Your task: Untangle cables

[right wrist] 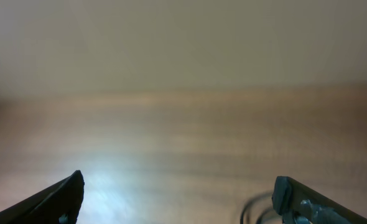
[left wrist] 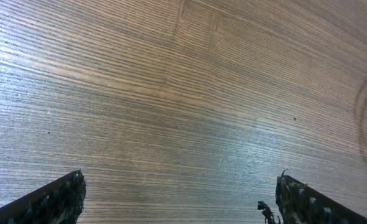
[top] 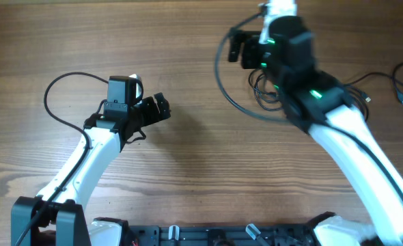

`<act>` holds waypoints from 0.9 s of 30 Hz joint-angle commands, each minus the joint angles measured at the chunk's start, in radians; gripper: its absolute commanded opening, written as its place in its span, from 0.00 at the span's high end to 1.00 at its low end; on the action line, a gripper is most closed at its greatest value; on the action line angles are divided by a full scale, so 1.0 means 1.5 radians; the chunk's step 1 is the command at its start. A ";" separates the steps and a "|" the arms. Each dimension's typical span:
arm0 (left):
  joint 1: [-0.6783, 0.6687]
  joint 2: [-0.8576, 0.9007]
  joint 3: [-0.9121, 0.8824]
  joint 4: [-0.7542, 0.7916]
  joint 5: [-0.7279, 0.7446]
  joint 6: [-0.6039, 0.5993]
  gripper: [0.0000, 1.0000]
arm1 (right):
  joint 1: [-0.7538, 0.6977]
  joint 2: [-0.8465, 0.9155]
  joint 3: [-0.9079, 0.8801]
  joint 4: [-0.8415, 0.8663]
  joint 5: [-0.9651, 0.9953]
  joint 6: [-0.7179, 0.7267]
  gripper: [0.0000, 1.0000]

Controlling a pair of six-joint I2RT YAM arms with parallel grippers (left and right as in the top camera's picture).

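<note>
On the far right of the table (top: 188, 178), the cables (top: 264, 89) lie in a loose knot, partly hidden beneath the right arm. The right gripper (right wrist: 178, 180) swings fast, high above the table, jaws spread wide and empty. The left gripper (left wrist: 180, 180), equally wide and empty, sits well apart over bare wood, likely ready to take a freed strand.
</note>
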 commanded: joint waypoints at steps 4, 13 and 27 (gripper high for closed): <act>-0.002 0.007 -0.004 -0.001 0.005 0.010 0.00 | 0.000 -0.251 -0.003 -0.002 0.009 -0.008 0.00; -0.002 0.007 -0.004 -0.001 0.005 0.010 0.00 | 0.000 -0.477 -0.003 -0.049 0.009 -0.007 0.00; -0.002 0.007 -0.004 -0.001 0.005 0.010 0.00 | 0.000 -0.480 -0.112 -0.515 0.009 -0.007 0.00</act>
